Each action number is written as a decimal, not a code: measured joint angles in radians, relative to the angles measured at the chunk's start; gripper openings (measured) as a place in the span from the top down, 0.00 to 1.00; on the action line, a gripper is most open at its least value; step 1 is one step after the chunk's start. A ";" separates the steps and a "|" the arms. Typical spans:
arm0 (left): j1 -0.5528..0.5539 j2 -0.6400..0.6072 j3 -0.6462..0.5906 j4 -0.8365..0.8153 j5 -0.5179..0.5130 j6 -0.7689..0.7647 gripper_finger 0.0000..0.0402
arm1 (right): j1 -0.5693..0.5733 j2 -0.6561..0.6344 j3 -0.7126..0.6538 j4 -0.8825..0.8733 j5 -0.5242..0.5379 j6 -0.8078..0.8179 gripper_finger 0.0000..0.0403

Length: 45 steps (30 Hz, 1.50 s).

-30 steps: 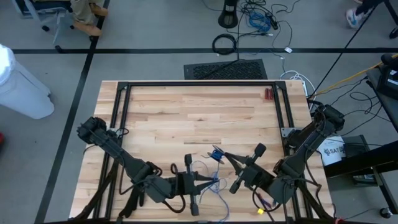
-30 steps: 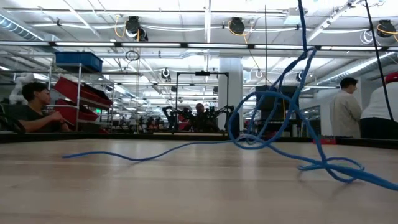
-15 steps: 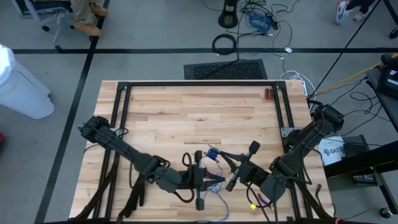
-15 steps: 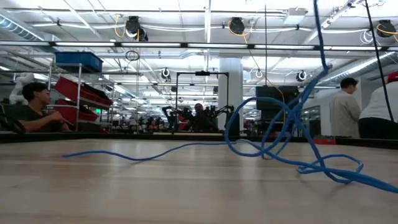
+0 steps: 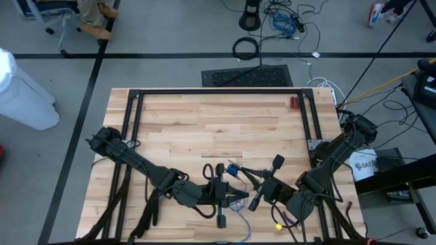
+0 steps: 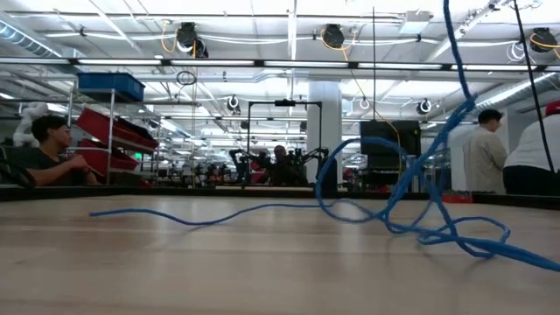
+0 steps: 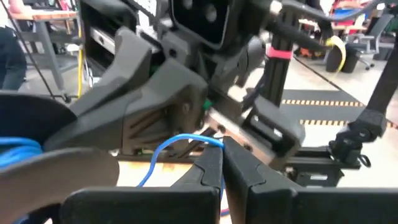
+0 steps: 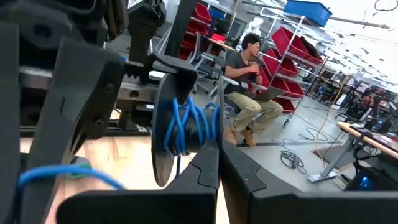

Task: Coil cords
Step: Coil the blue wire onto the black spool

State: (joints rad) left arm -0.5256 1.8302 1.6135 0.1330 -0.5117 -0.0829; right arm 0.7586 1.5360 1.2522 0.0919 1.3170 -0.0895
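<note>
left gripper (image 5: 240, 196): we're seeing it held up over the near middle of the table (image 5: 204, 122), fingers pressed together. In its own wrist view the blue cord (image 5: 238, 204) is running right up to the fingertips (image 7: 211, 163), so we're guessing it's pinching the cord, but the contact spot itself is hidden.

cord: it's lying mostly at the near middle of the table, between the two grippers. From table height we're watching it trail flat across the boards, then bunch into loose loops and climb out of frame. The small spool of blue cord is sitting in the right gripper's fingertips.

right gripper (image 5: 248, 172): fingers are closed flat together too, parked right next to the left one. Its wrist view is showing several turns of cord wrapped on a dark spool at its fingertips.

doing the step well: we're thinking the trick is keeping light tension so each new turn is landing beside the previous one and not crossing over. The slack loops on the table are looking ready to knot, so feeding slowly and letting the free tail drag flat seems smart.

count: two arms, two grippers, one cord, one spool. We're counting roughly four or five turns already wound.

people: at least four in the room behind, one seated person (image 6: 48, 157), two standing and one more at the centre.
</note>
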 joint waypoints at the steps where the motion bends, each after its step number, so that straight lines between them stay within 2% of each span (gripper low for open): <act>1: -0.001 -0.002 0.000 0.010 0.001 0.010 0.99 | 0.000 0.000 0.000 -0.001 -0.004 0.000 1.00; 7: -0.014 -0.013 0.000 0.018 -0.035 0.035 0.99 | -0.010 -0.001 0.000 -0.041 -0.100 0.030 1.00; 12: -0.027 -0.034 0.000 -0.009 -0.054 0.044 0.99 | -0.014 0.003 0.000 -0.095 -0.136 0.054 1.00; 24: -0.094 -0.113 0.000 -0.239 -0.158 0.036 0.99 | -0.013 -0.007 0.000 -0.100 -0.240 0.045 1.00; 28: -0.120 -0.136 0.000 -0.295 -0.163 0.054 0.99 | -0.011 -0.027 0.000 -0.110 -0.309 0.063 1.00; 33: -0.153 -0.141 0.000 -0.317 -0.167 0.169 0.99 | -0.010 -0.061 0.000 -0.145 -0.435 0.152 1.00; 37: -0.174 -0.141 0.000 -0.321 -0.167 0.202 0.98 | -0.009 -0.078 0.000 -0.179 -0.531 0.202 1.00; 45: -0.182 -0.141 0.000 -0.393 -0.167 0.203 0.94 | 0.016 -0.105 0.000 -0.196 -0.561 0.212 1.00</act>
State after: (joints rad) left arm -0.7074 1.6890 1.6131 -0.2597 -0.6787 0.1198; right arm 0.7745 1.4315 1.2518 -0.1038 0.7558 0.1226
